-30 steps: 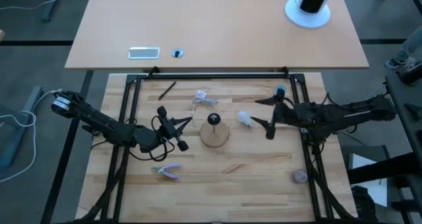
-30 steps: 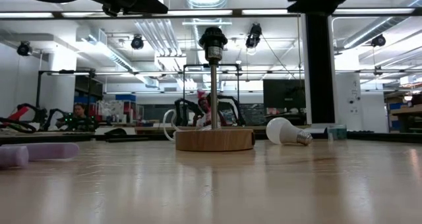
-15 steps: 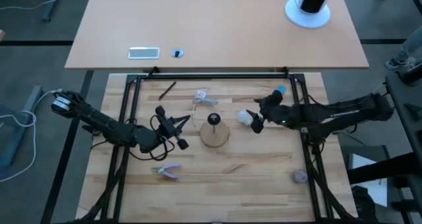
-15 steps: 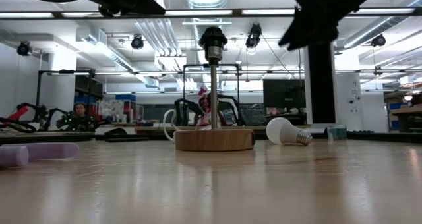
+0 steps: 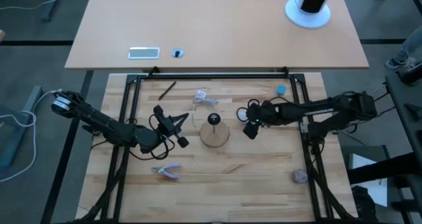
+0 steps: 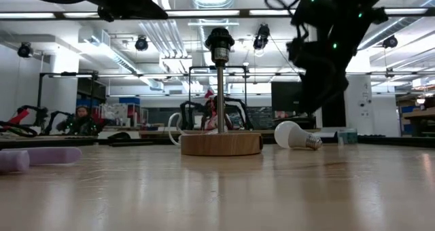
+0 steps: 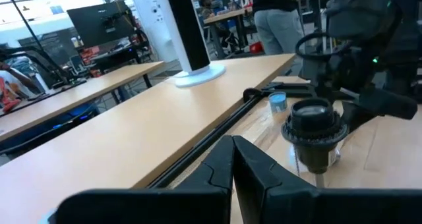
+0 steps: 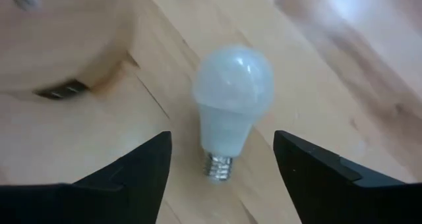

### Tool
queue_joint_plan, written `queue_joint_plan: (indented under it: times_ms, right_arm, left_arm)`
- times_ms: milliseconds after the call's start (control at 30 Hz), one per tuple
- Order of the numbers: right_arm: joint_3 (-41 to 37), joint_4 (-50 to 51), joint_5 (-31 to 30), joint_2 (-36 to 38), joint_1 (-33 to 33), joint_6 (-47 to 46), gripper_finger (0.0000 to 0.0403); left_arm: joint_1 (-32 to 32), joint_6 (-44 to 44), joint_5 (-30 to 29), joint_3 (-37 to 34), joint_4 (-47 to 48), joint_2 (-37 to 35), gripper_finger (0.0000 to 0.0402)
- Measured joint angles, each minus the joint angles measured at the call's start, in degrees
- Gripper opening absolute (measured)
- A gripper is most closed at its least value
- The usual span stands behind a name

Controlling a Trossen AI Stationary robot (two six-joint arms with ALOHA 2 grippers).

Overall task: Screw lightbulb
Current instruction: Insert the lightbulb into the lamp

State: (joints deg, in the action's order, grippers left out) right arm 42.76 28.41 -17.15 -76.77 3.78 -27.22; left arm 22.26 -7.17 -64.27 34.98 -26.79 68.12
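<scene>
The wooden table [image 5: 217, 178] has a black frame [image 5: 211, 74] along its far edge and down both sides, and most of its near half lies bare, with pliers [image 5: 166, 170] at about 7 o'clock from the lamp stand and a small greyish-purple ball [image 5: 300, 176] far off at 4 o'clock near the right rail. The lamp stand [image 5: 214, 133], a round wooden disc with an upright rod and black socket [image 6: 219, 41], sits near the middle of the table. The lightbulb [image 8: 229, 105] lies on its side on the wood at roughly 2 o'clock from the stand, just beside the disc's rim, with its screw base pointing away from the stand in the low view. The right gripper [image 5: 251, 122] hangs directly over the bulb, its fingers [image 8: 128, 171] spread wide to either side of the bulb and not touching it. The left gripper [image 5: 173, 129] waits at 9 o'clock from the stand, close to the disc, with its fingers pressed together and holding nothing. A bundled white cord with a tag lies at 11 o'clock from the stand, and a thin dark stick [image 5: 167, 89] lies farther off at 10 o'clock.
</scene>
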Motion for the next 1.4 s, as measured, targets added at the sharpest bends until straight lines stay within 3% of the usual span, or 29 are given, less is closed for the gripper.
queue_joint_plan:
  times_ms: [433,833,1133,1400]
  right_arm:
    - [0.7,-2.7,0.8,-9.9,3.2,1.9,0.0302]
    - [1.9,-7.0,2.1,-18.3,4.2,3.1,0.0249]
    - [1.5,-6.1,1.1,-14.9,4.3,3.6,0.0121]
    - [1.3,-10.4,-1.6,-3.2,4.3,6.7,0.0122]
  left_arm:
    - [0.0,5.2,0.2,-0.1,4.3,0.0,0.0]
    - [0.0,5.4,0.3,-0.5,4.2,0.0,0.0]
    - [0.0,6.8,0.3,-1.0,4.3,0.0,0.0]
    - [0.0,7.3,0.3,-1.0,3.6,0.0,0.0]
